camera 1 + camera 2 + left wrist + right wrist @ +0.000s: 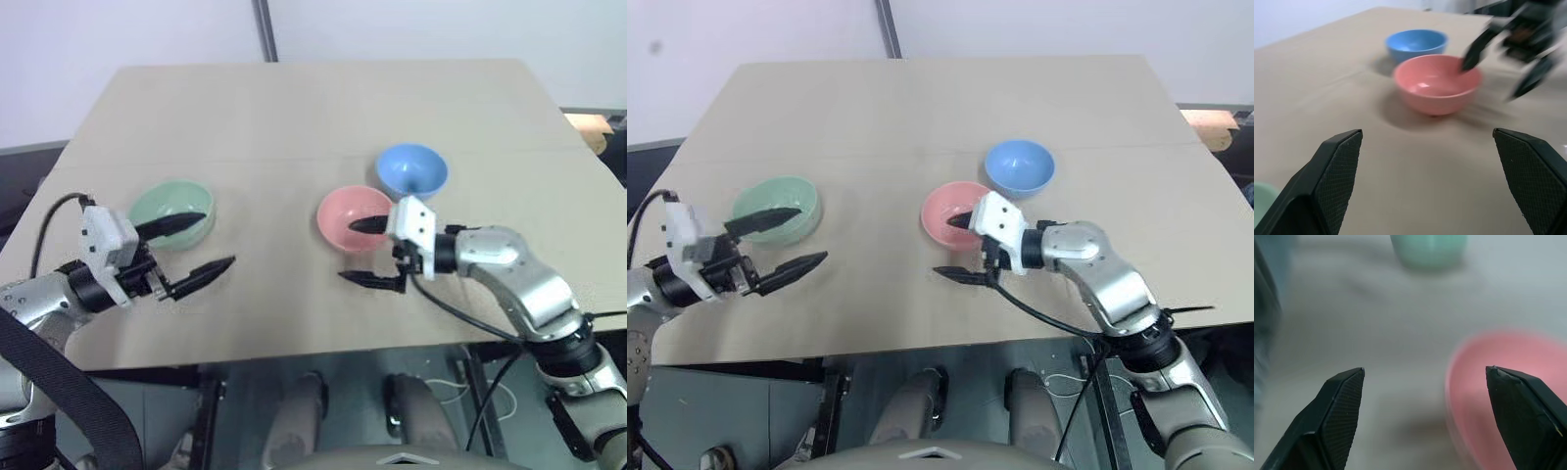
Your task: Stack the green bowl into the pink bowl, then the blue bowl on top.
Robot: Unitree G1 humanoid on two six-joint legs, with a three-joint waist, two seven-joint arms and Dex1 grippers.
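Green bowl (172, 212) sits at left centre of the frame on the tan table (323, 117), empty, well apart from the pink bowl (355, 217) at centre and the blue bowl (412, 169) just up-right of it. I see my left gripper (194, 245) spread wide and holding nothing, one finger over the green bowl's near rim; it is the nearer arm. My right gripper (370, 253) stands open and empty astride the pink bowl's near rim.
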